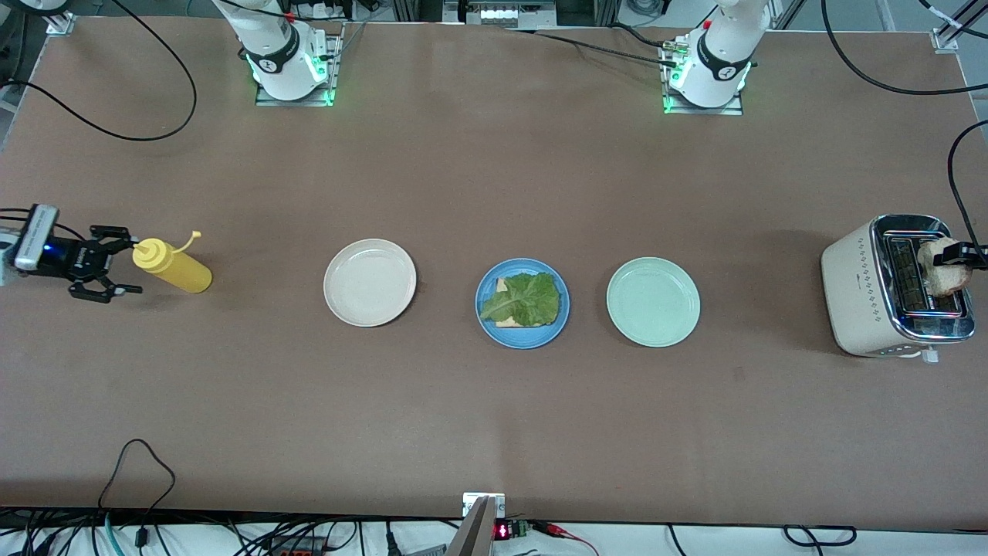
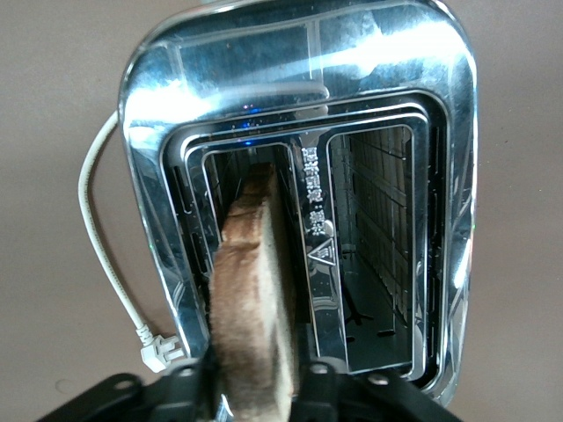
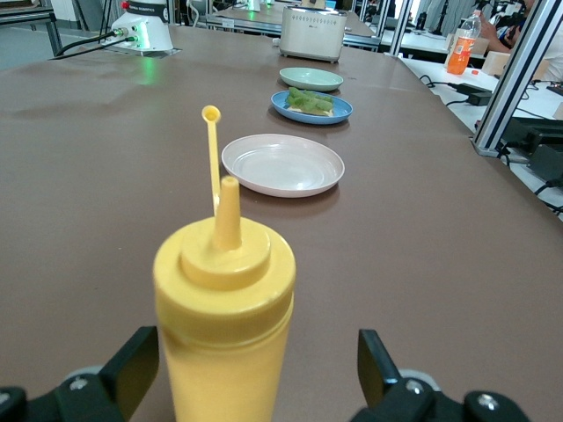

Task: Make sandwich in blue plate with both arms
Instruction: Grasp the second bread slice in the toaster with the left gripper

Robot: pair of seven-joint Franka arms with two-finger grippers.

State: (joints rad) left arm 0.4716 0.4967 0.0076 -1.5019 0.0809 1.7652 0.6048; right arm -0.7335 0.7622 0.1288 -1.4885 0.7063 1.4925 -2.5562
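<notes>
The left end effector (image 2: 255, 387) grips a bread slice (image 2: 253, 299) standing in a toaster (image 1: 895, 287) slot, the right end effector (image 1: 108, 264) moves wide open near a yellow bottle (image 1: 171, 266), and between cream and green plates the blue plate (image 1: 522, 303) holds bread under lettuce (image 1: 525, 298)

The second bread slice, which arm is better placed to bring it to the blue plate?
Left. Its gripper is at the toaster, fingers around the bread slice. The right gripper is open by the mustard bottle.
</notes>
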